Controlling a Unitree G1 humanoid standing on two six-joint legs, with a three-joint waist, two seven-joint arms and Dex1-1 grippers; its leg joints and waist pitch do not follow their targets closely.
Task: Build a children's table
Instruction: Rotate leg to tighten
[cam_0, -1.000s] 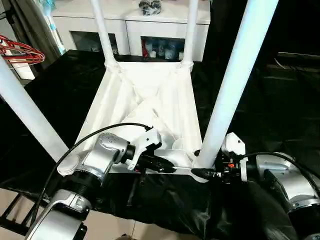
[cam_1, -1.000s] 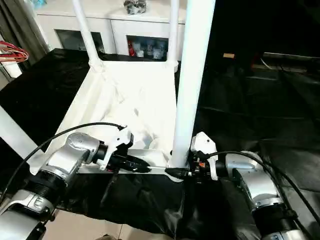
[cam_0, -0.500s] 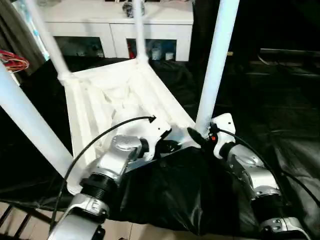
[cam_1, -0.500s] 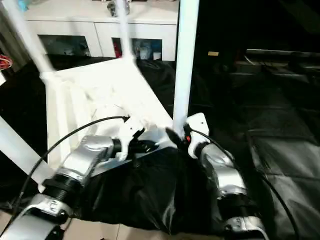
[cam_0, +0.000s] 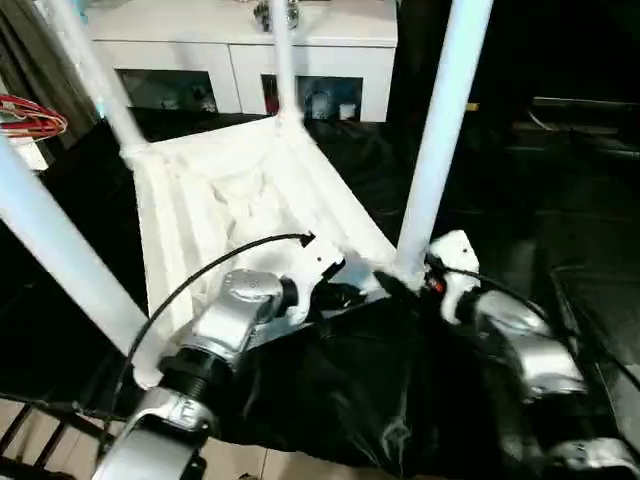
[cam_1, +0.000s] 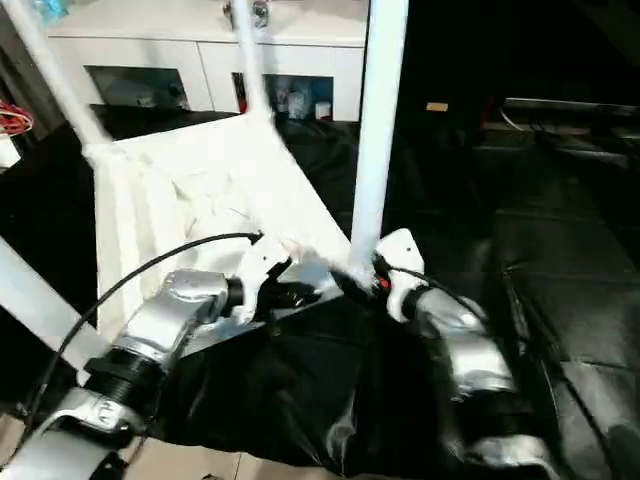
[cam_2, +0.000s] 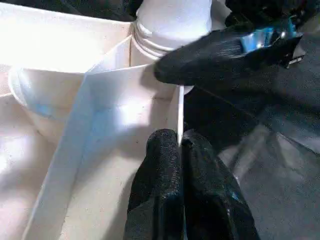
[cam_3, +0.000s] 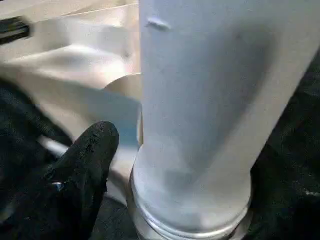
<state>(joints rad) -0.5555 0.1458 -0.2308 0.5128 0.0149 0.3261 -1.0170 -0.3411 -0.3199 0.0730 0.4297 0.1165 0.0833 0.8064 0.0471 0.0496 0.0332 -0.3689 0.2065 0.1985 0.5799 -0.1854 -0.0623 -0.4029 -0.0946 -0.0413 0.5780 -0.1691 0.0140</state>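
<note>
The children's table (cam_0: 215, 200) lies upside down on the black cloth, ribbed underside up, with all legs standing in its corner sockets. My left gripper (cam_0: 350, 296) is at the near rim, shut on the thin rim wall (cam_2: 178, 112). My right gripper (cam_0: 395, 283) sits at the foot of the near right leg (cam_0: 440, 130). It is open, and one black finger (cam_3: 92, 160) stands a little off the leg's base (cam_3: 195, 150). The near left leg (cam_0: 50, 250) rises at the left edge. Two far legs (cam_0: 283, 60) stand toward the cabinet.
A white cabinet (cam_0: 240, 30) with glass-fronted compartments stands behind the table. Red wire hangers (cam_0: 30, 115) hang at the far left. Black cloth (cam_0: 560, 200) covers the surface to the right, and pale floor (cam_0: 40, 440) shows at the near left.
The table has turned, its near right corner swinging away from me, so it now sits askew to the cabinet. My right gripper's fingers have widened off the leg's base.
</note>
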